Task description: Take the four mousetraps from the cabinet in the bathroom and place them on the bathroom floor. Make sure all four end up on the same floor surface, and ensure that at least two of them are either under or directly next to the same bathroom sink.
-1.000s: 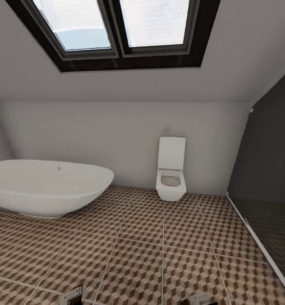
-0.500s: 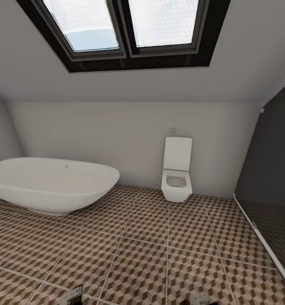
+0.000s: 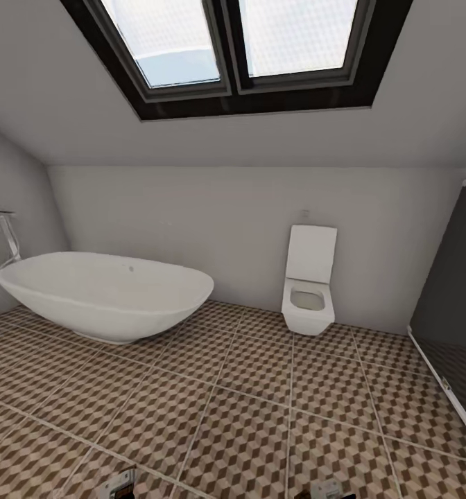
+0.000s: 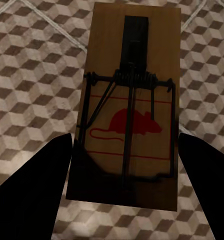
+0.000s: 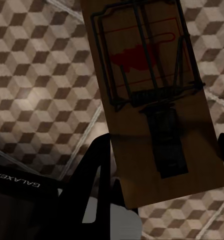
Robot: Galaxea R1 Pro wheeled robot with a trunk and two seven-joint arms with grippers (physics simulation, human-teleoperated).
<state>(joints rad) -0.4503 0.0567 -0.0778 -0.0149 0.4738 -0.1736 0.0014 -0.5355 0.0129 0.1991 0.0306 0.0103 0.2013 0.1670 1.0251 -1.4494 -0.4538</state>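
In the left wrist view my left gripper (image 4: 126,150) is shut on a mousetrap (image 4: 129,100), a brown wooden slab with a wire spring and a red mouse print. Its dark fingers (image 4: 39,185) press on both long edges, above the bathroom floor (image 4: 32,75). In the right wrist view my right gripper (image 5: 162,150) is shut on a second mousetrap (image 5: 147,85), which hangs over the cube-patterned tiles (image 5: 37,75). The other mousetraps and the cabinet are out of view. The head view looks across the bathroom floor (image 3: 247,430), with the tops of both arms (image 3: 118,484) at its bottom edge.
A white freestanding bathtub (image 3: 108,294) with a chrome tap (image 3: 10,235) stands at the left wall. A wall-hung toilet (image 3: 308,287) is at the back. Dark shower glass (image 3: 455,291) with a pale sill closes the right side. A skylight (image 3: 240,48) sits in the sloped ceiling.
The head camera has turned left: tub, toilet and shower glass have slid rightward in the picture, and the left wall with the tub's tap has come into view. Both traps stay held.
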